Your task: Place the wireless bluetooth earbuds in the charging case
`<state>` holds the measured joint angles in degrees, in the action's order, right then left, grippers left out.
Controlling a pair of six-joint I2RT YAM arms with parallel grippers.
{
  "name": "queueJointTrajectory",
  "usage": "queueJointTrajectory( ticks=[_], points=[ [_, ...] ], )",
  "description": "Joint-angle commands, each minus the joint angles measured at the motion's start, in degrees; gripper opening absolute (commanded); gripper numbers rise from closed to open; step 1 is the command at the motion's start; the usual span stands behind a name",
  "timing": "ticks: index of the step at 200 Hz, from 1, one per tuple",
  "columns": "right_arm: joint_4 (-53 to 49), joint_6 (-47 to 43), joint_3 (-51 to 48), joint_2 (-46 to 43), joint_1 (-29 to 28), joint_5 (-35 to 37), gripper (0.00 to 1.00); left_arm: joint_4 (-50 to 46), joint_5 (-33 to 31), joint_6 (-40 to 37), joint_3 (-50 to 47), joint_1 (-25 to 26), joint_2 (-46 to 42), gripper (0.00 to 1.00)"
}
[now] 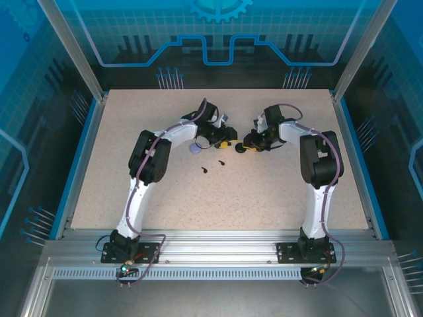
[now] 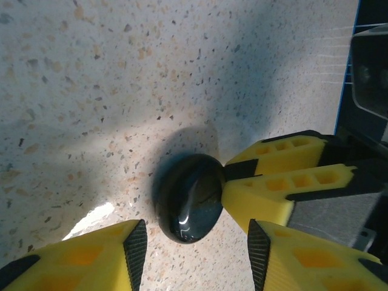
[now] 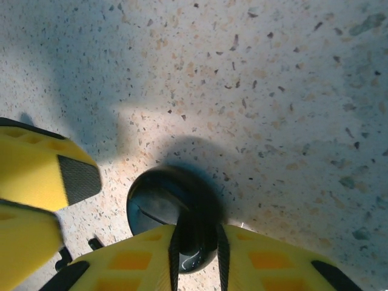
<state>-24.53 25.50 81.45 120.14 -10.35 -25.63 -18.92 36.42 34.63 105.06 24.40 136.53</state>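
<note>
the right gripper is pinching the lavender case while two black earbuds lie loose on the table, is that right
Not quite. The right gripper pinches the black case, not the lavender one; the right wrist view shows its glossy dark shell in the grip. The two black earbuds do lie loose on the table, as the top view shows.
</note>
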Motion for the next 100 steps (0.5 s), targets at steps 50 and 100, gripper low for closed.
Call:
queueJointTrajectory(
  ticks=[50, 100],
  points=[
    [1.0, 0.6, -0.4, 1.4, 0.3, -0.9, 0.21, 0.4, 1.8, 1.5, -0.9, 1.2, 2.5, 0.49],
    [1.8, 1.0, -1.3, 1.5, 0.3, -1.2, 0.21, 2.3, 2.5, 3.8, -1.6, 2.3, 2.9, 0.48]
  ],
)
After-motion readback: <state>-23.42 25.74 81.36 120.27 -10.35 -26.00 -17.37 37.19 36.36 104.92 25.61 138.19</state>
